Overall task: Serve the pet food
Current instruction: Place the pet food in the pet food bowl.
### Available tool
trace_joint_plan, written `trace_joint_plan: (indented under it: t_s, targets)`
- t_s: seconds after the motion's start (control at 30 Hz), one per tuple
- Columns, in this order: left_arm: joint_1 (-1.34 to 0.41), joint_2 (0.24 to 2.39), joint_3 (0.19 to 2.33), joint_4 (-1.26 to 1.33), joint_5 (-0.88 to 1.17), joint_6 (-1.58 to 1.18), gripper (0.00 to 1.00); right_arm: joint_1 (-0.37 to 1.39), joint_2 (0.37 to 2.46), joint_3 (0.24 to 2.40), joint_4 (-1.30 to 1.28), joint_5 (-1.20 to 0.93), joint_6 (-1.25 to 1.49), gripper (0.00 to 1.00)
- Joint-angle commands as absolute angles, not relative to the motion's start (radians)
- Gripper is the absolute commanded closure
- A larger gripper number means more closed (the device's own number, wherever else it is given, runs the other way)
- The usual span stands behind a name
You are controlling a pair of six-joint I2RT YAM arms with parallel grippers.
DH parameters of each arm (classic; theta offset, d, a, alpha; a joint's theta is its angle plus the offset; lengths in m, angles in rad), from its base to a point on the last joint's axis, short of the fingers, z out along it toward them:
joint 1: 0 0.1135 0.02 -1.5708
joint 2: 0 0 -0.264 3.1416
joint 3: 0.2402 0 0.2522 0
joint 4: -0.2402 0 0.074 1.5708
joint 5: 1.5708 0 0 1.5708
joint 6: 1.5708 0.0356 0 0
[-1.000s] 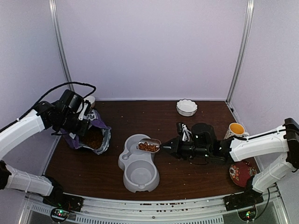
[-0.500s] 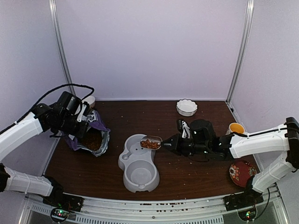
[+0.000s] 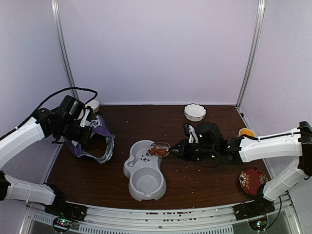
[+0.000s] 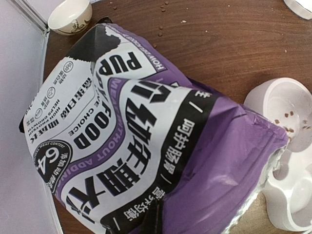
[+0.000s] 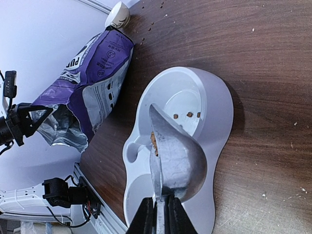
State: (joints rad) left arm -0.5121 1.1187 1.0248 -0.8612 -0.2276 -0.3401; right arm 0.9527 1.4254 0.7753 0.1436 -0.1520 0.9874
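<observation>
The pet food (image 3: 157, 151) fills a metal scoop (image 3: 159, 149) tilted over the far compartment of the grey double bowl (image 3: 138, 173). My right gripper (image 3: 174, 152) is shut on the scoop's handle. In the right wrist view the scoop (image 5: 180, 158) leans left, pellets show at its rim (image 5: 154, 141), and a few lie in the compartment (image 5: 187, 115). The fingers (image 5: 146, 217) pinch the handle. My left gripper (image 3: 84, 130) is shut on the rim of the open purple bag (image 3: 100, 141), with kibble inside (image 3: 97, 145). The bag (image 4: 146, 146) fills the left wrist view and hides the fingers.
A white scalloped bowl (image 3: 195, 112) stands at the back. A mug (image 3: 246, 132) and a red patterned plate (image 3: 252, 179) are on the right. A small white cup (image 3: 94, 104) sits in the back left corner. Crumbs dot the wooden table (image 3: 204, 180).
My right arm has pushed the scoop slightly farther, and tipped it. A few pellets now lie in the far compartment. The left arm has held the bag almost still.
</observation>
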Motion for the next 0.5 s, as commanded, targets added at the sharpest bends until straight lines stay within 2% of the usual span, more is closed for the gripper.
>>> trace_joint_plan:
  t_s: [0.0,0.47]
  targets:
    - [-0.508,1.091,1.026,-0.838,-0.207,-0.376,1.0,0.947,1.428,0.813,0.121,-0.121,0.958,1.0]
    - [-0.508,1.087,1.019,-0.835,-0.218,-0.373,1.0,0.947,1.44,0.849,0.053,-0.099,0.932,1.0]
